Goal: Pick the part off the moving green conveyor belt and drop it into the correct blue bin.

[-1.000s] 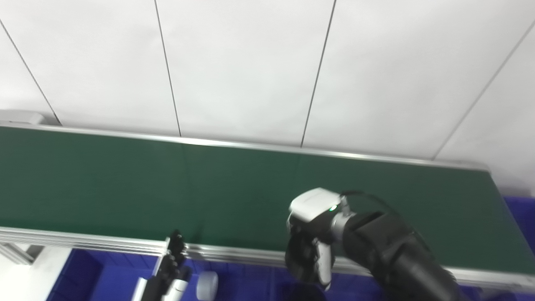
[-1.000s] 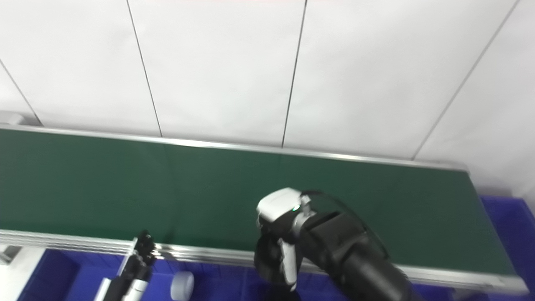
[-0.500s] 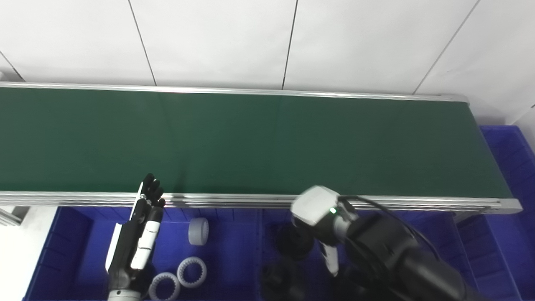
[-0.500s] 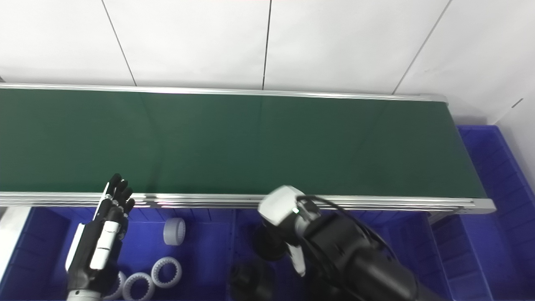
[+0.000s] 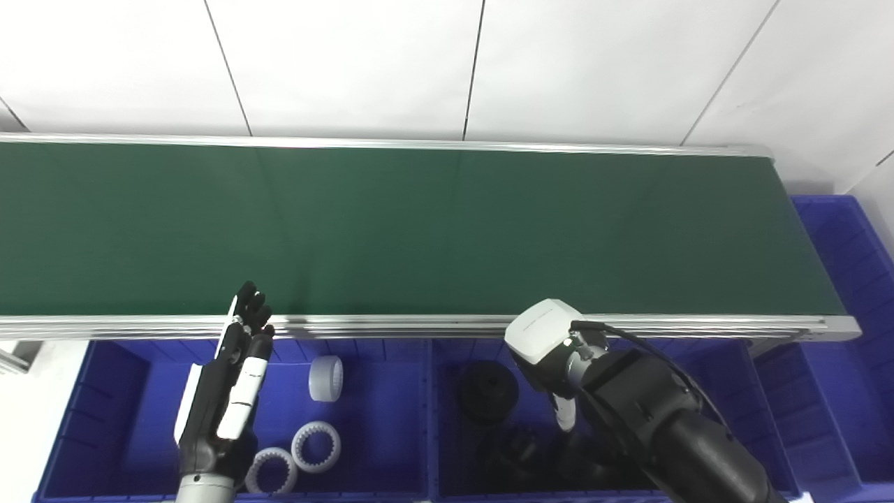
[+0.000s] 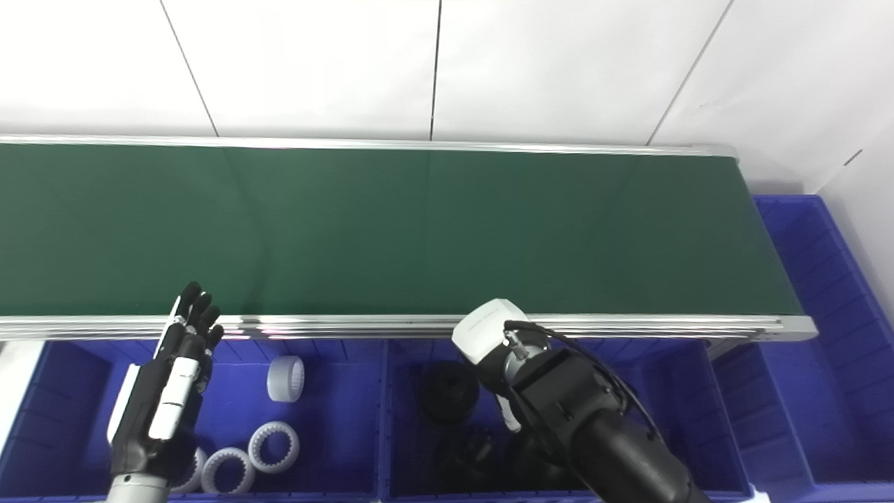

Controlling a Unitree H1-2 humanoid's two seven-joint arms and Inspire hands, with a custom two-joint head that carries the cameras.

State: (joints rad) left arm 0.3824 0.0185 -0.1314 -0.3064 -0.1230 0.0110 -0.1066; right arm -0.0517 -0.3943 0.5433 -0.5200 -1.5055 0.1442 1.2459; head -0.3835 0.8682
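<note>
The right hand (image 5: 559, 391) is hanging over the blue bin (image 5: 726, 363) of matte black parts, fingers mostly hidden, so its grip cannot be told. A ribbed black part (image 5: 487, 392) is lying just left of it. The left hand (image 5: 227, 391) is waiting, fingers straight and apart, above toothed white rings (image 5: 316, 447). Risk: the smooth green conveyor belt (image 5: 419, 223) is showing nothing, and a slow return could miss the next part.

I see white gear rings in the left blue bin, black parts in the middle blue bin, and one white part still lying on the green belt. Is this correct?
Not quite: the green belt carries no part at all, as the left eye view shows. The rest holds: white gear rings lie in the left blue bin, and black parts lie in the middle blue bin.
</note>
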